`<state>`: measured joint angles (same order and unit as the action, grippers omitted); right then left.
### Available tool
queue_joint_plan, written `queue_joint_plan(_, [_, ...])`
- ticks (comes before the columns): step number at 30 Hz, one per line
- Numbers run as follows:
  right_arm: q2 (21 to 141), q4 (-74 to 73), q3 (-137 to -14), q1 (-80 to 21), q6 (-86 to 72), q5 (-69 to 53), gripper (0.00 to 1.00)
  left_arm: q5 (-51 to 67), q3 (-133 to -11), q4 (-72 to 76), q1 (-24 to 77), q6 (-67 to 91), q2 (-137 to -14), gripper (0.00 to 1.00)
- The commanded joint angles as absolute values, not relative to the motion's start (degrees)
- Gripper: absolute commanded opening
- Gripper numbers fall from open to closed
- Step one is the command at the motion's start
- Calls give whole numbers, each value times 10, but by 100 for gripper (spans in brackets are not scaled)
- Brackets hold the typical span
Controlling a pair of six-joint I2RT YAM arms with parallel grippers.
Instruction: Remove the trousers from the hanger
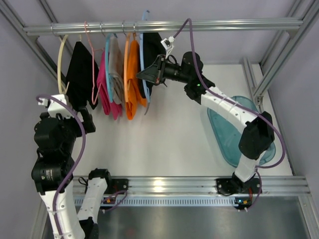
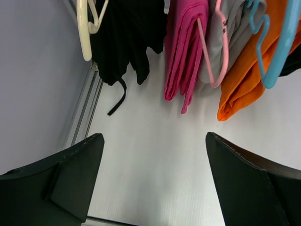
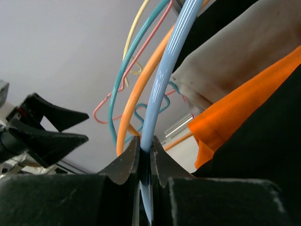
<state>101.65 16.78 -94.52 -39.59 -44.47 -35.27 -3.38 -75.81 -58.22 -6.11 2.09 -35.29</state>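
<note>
- My left gripper (image 1: 85, 121) hangs low at the left of the top view, above the tabletop (image 1: 169, 144), with its fingers spread wide and nothing between them.
- In the left wrist view it points up at the row of clothes: a black garment (image 2: 122, 37) on a cream hanger (image 2: 84, 33) at the upper left, and a pink garment (image 2: 186, 52) in the middle.
- A teal tray (image 1: 224, 132) lies on the tabletop at the right, beside my right arm.
- My right gripper (image 1: 145, 74) reaches to the right end of the row. Its fingers are pressed together, pinching the thin bar of the light blue hanger (image 3: 164, 80).
- The black trousers (image 1: 153, 44) hang on that light blue hanger, right against my right gripper.
- The orange trousers (image 1: 132, 74) hang just left of them, on an orange hanger (image 3: 136, 94), touching a beige garment (image 3: 235, 52).
- All the hangers hook over the metal rail (image 1: 209, 25) across the top of the frame.
</note>
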Motion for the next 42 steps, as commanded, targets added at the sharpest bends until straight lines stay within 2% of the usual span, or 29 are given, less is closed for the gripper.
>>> queue_joint_plan(1, [937,283,-936,-400,-382,-396,0,-12,-800,-564,-63,29,-367,95])
queue_joint_plan(5, [877,291,-848,-400,-412,-403,0,25,-839,-563,-63,39,-390,94])
queue_joint_plan(12, [766,273,-756,-401,-442,-394,0,170,-909,-530,-62,36,-431,93])
queue_joint_plan(16, [710,258,-712,-400,-453,-379,0,342,-916,-475,-63,75,-459,92])
queue_joint_plan(20, [665,244,-669,-400,-459,-367,0,458,-882,-359,-63,176,-489,89])
queue_joint_plan(24, [621,229,-641,-396,-468,-339,0,490,-842,-210,-62,326,-530,89])
queue_joint_plan(28, [590,213,-616,-384,-480,-330,0,492,-839,-96,-41,385,-581,87])
queue_joint_plan(33, [572,214,-593,-354,-496,-329,0,447,-807,-5,95,382,-609,86])
queue_joint_plan(35, [571,220,-586,-343,-511,-329,0,435,-767,81,152,416,-621,85])
queue_joint_plan(38, [566,210,-587,-328,-512,-331,0,426,-758,149,195,481,-665,83])
queue_joint_plan(42, [558,200,-592,-318,-499,-346,0,425,-783,201,252,491,-724,79])
